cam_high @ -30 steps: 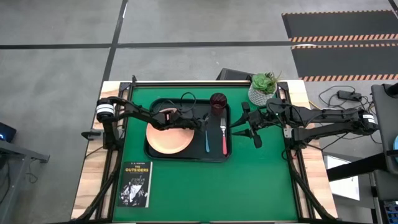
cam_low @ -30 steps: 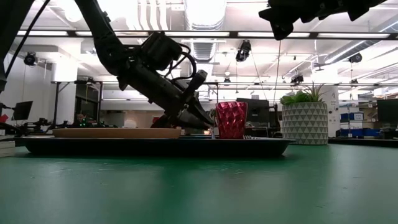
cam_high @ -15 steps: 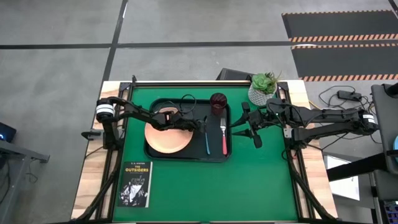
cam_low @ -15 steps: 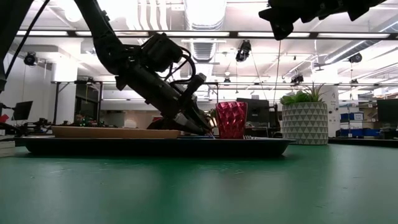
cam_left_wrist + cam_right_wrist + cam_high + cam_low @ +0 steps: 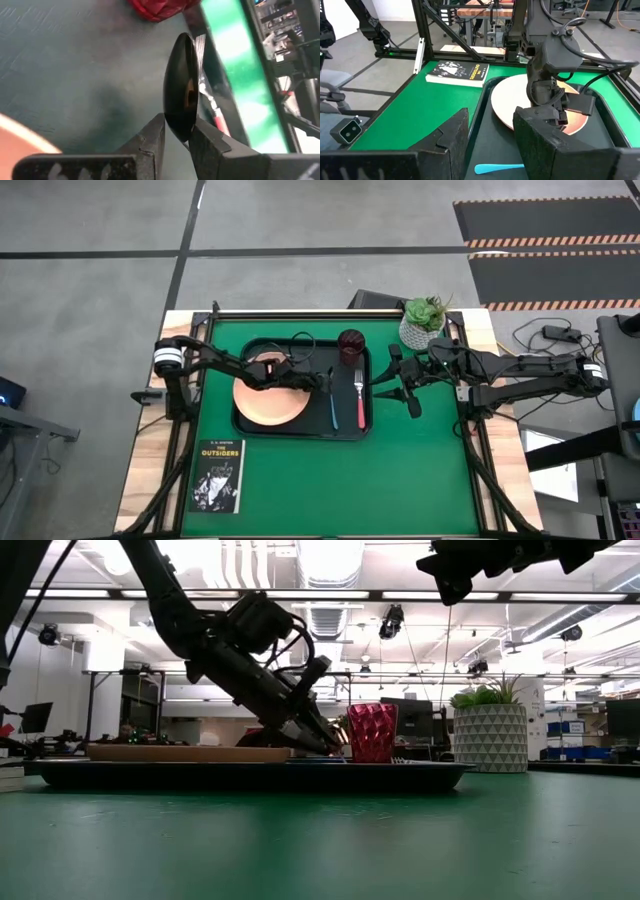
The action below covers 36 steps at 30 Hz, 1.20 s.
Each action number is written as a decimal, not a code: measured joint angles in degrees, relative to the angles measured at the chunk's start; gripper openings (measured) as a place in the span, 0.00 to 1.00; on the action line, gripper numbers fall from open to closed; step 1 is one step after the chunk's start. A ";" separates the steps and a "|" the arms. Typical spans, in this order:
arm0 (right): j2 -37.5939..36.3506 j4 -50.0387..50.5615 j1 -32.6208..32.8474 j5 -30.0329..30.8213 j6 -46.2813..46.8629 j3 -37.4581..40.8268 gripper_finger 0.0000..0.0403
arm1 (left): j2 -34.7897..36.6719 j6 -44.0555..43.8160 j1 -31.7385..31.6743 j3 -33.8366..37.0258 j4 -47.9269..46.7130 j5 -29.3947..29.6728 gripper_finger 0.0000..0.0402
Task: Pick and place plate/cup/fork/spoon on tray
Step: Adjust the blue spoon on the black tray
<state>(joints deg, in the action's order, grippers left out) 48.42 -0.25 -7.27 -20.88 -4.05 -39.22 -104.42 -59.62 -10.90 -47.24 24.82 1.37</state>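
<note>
Tray [image 5: 250,425] holds plate [image 5: 268,402], cup [image 5: 351,343], fork [image 5: 359,397], spoon [image 5: 333,405].

The left arm is stretched across the tray's area, its left gripper [image 5: 325,377] angled down and closed on the spoon's bowl [image 5: 181,94]. The right arm is held raised off to the side, its right gripper [image 5: 408,394] parted and empty.
</note>
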 joint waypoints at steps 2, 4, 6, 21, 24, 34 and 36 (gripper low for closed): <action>0.00 0.00 -0.02 0.00 0.00 0.00 0.36 | 0.65 0.39 0.08 0.00 0.17 0.00 0.15; 0.00 0.00 -0.02 0.00 0.00 0.00 0.37 | 1.46 1.46 0.12 0.01 -0.20 -0.04 0.15; 0.00 -0.03 -0.02 0.00 -0.01 0.00 0.37 | 1.92 1.90 0.13 0.00 -0.01 -0.04 0.15; 0.00 -0.07 -0.02 0.00 -0.02 0.00 0.36 | 2.08 3.02 0.31 0.11 0.02 0.26 0.30; 0.00 -0.04 -0.02 0.00 0.38 0.00 0.36 | 2.14 3.04 0.55 0.30 0.00 -0.41 0.37; 0.00 0.18 -0.02 0.00 0.64 0.00 0.36 | 7.31 7.86 1.40 0.63 0.10 -6.83 0.40; 0.04 0.52 -0.01 0.00 1.30 0.00 0.36 | 9.73 12.27 2.02 0.42 0.12 -6.56 0.40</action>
<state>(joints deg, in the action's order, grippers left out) 48.47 0.27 -7.28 -20.88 -2.75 -39.22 -94.69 -47.34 -8.88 -46.82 24.94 -5.20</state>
